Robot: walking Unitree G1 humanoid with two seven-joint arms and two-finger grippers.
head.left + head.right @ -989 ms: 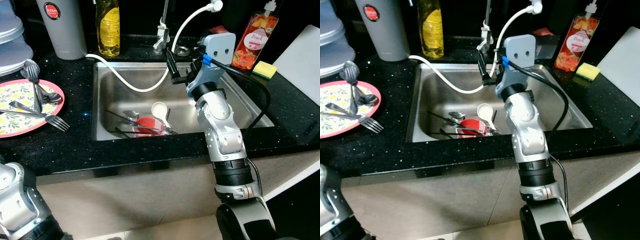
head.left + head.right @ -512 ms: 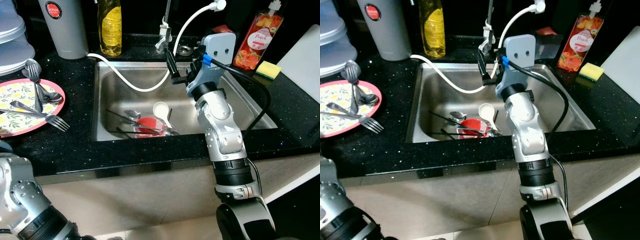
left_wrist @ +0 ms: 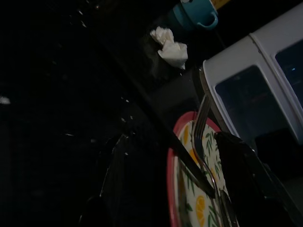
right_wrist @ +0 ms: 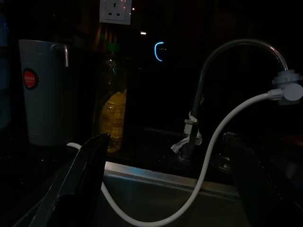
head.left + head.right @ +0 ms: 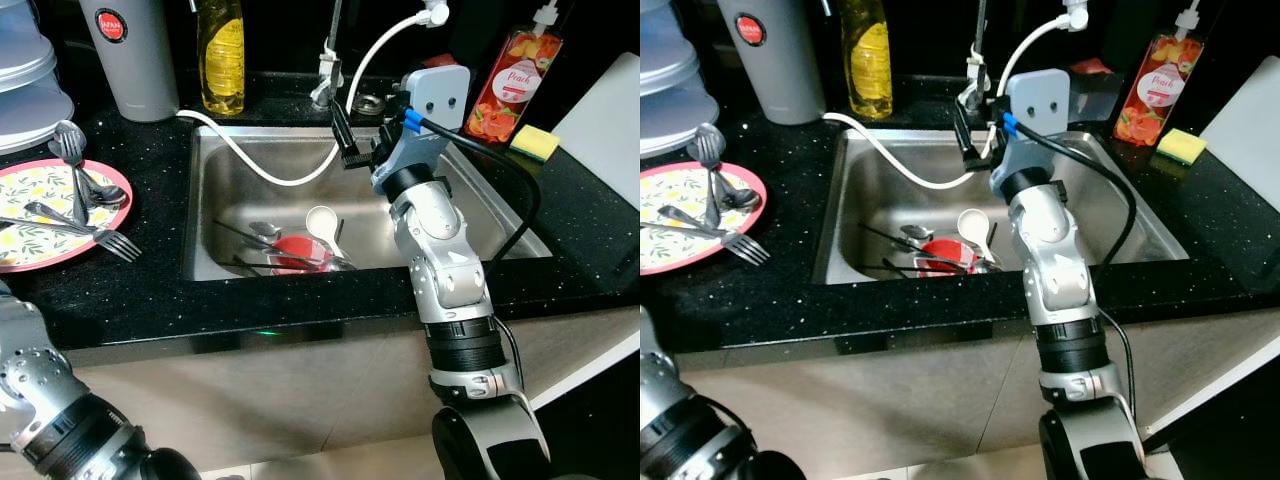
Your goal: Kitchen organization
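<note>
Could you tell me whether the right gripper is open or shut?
Open. In the right wrist view its two black fingers stand wide apart, nothing between them; the right gripper hovers over the sink.

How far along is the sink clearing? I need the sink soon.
Done: forks and spoons lie on the floral plate. In hand: nothing; the right gripper hovers open above the sink. Left: a red bowl, white scoop and cutlery remain inside.

Head views bright, sharp; wrist views dark

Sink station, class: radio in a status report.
Right gripper open, empty, above sink. Left gripper low beside floral plate. Red bowl, cutlery in sink. White hose draped across basin.
</note>
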